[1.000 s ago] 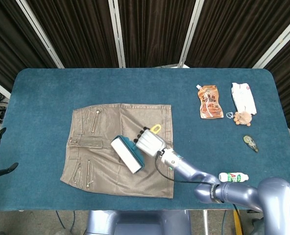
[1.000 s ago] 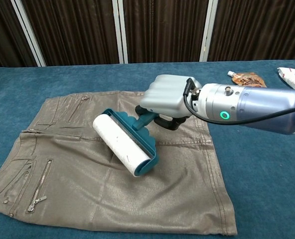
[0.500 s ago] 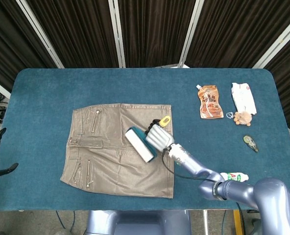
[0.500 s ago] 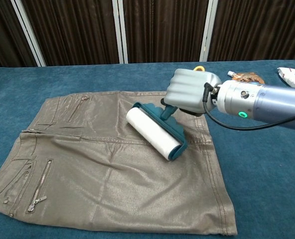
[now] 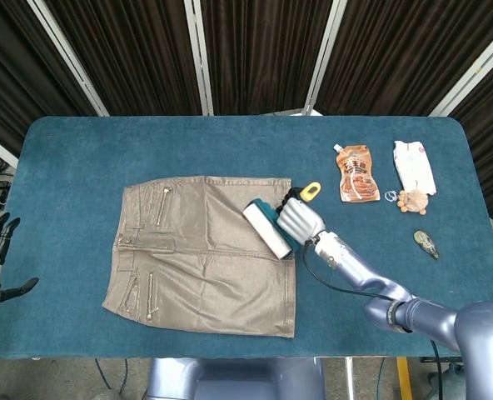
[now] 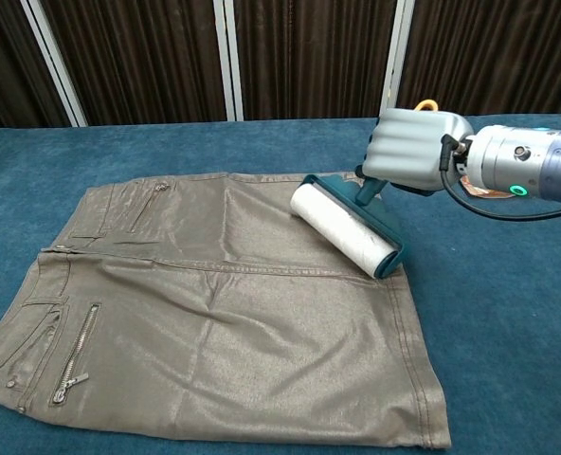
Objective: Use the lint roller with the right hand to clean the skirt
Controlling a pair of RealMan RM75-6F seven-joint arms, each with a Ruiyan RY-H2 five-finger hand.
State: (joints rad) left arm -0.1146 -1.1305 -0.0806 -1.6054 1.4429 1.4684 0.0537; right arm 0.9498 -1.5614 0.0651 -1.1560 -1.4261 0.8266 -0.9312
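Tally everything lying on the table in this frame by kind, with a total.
Clothing: 1, the skirt
Cleaning tools: 1, the lint roller, held by the right hand
Pouches and packets: 2, the brown spout pouch and the white packet
Bottles: 1, the small white bottle
Small items: 2, the keychain charm and the small oval item
Total: 7

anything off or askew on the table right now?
Nothing stands out. The skirt lies flat, the right hand holds the lint roller at its right edge, and the pouch and small items lie intact off to the right.
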